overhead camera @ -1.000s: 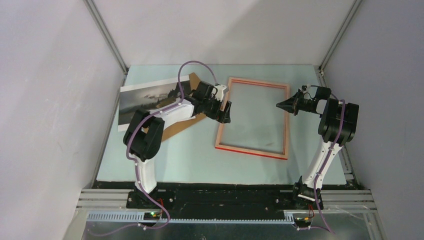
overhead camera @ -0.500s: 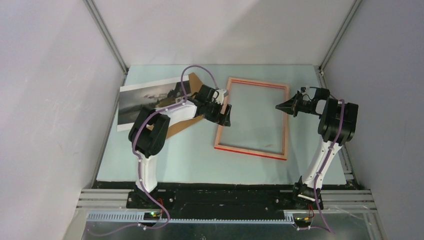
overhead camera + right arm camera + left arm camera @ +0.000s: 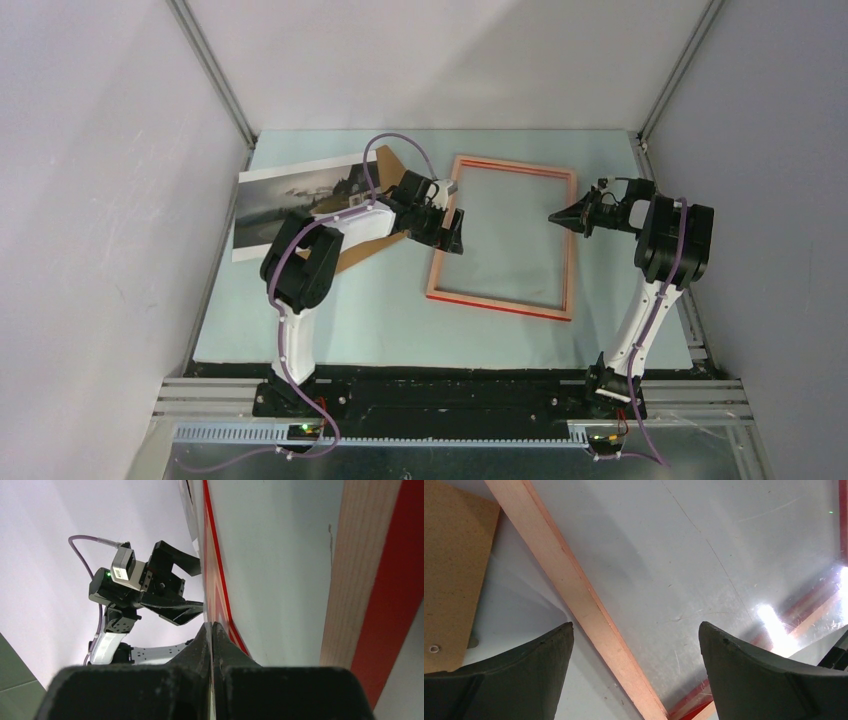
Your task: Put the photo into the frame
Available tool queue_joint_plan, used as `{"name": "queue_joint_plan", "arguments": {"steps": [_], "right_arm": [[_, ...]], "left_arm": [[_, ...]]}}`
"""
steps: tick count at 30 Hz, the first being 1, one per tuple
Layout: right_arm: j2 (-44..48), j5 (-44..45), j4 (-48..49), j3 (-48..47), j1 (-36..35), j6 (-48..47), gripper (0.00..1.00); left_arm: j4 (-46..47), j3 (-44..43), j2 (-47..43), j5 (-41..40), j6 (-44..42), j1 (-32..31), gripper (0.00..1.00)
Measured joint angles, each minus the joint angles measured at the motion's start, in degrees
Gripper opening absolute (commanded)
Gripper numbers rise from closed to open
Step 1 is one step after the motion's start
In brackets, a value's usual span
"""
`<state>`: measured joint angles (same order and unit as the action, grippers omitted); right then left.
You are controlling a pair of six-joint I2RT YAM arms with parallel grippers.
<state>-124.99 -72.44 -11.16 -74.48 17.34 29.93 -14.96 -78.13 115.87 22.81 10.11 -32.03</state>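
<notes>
**Frame ready, photo waiting.** The frame (image 3: pixel 498 302) lies flat on the pale green desk (image 3: pixel 380 320) at centre right of the overhead view. Its pale wood back is turned up, and red strips show along its lower edge and upper rail. Its opening shows nothing but a glossy, scratched pane (image 3: pixel 704 555), with no print inside.

The photo (image 3: pixel 285 200), a grey misty landscape, rests on the desk at the upper left, well apart from the frame. Its right end meets a brown backing board (image 3: pixel 352 256). The left arm (image 3: pixel 300 270) crosses over that spot, so which of the two lies on top cannot be told.

The left fingers (image 3: pixel 524 680) stand wide apart and hold nothing, straddling the frame's left rail from just above. Whether they touch the wood cannot be told. The right fingers (image 3: pixel 200 650) are pressed together with the edge of a thin clear pane between them, their tip poised at the inner side of the frame's right rail near its upper end. Contact there cannot be confirmed either.

By the look of things the job is at an early stage. The frame appears laid back-up and ready to receive the print. The photo has not been picked up, carried across or seated in the opening, and it may first need separating from the backing board.
</notes>
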Motion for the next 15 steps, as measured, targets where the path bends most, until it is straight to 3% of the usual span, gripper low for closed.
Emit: {"name": "queue_joint_plan", "arguments": {"steps": [15], "right_arm": [[-0.04, 0.20, 0.07, 0.00, -0.26, -0.24, 0.00]], "left_arm": [[0.48, 0.00, 0.15, 0.57, 0.44, 0.02, 1.00]]}}
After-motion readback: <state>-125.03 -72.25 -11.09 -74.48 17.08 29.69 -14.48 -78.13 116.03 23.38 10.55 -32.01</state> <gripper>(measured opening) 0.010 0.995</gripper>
